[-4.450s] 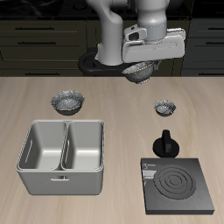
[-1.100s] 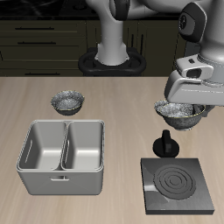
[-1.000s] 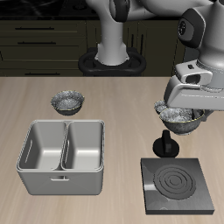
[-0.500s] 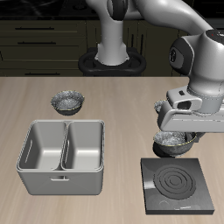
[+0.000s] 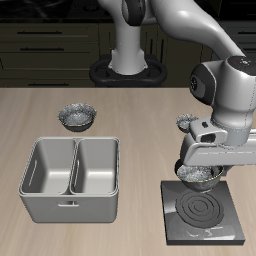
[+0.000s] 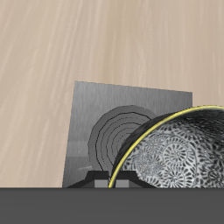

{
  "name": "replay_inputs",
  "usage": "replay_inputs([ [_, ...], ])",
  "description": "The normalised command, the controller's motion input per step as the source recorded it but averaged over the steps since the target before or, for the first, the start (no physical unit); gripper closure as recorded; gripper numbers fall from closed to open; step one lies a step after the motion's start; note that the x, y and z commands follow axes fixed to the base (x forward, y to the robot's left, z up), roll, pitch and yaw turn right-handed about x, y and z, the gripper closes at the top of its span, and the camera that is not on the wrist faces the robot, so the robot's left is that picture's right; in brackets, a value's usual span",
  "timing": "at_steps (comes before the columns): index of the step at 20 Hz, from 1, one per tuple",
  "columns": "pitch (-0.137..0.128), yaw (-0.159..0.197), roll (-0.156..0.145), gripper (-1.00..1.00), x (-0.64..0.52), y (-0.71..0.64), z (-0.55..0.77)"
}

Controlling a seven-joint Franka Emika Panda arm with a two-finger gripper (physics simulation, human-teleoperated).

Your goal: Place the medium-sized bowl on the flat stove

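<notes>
My gripper (image 5: 201,170) is shut on the rim of the medium-sized bowl (image 5: 199,179), a shiny grey speckled bowl. I hold it just above the back edge of the flat stove (image 5: 206,212), a black-grey square slab with concentric rings near the table's front edge. In the wrist view the bowl (image 6: 179,150) with its yellow-lit rim hangs close to the camera. The stove (image 6: 109,118) lies under it, its rings partly covered by the bowl. I cannot tell whether the bowl touches the stove.
The slightly larger matching bowl (image 5: 77,118) sits farther back. The smallest bowl (image 5: 187,122) shows just behind my arm. A grey double-basin tray (image 5: 72,180) stands beside the stove. The small black pot is hidden behind my gripper.
My gripper has carried the bowl from behind the smallest bowl toward the table's front edge and lower, over the black pot, to the stove's back edge.
</notes>
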Motion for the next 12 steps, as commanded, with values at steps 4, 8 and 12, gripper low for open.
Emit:
replay_inputs([
  [4, 0.025, 0.050, 0.037, 1.00, 0.11, 0.07, -0.33],
  [8, 0.072, -0.015, 0.000, 1.00, 0.11, 0.00, -0.23],
  [12, 0.017, 0.007, -0.046, 1.00, 0.00, -0.04, -0.15],
])
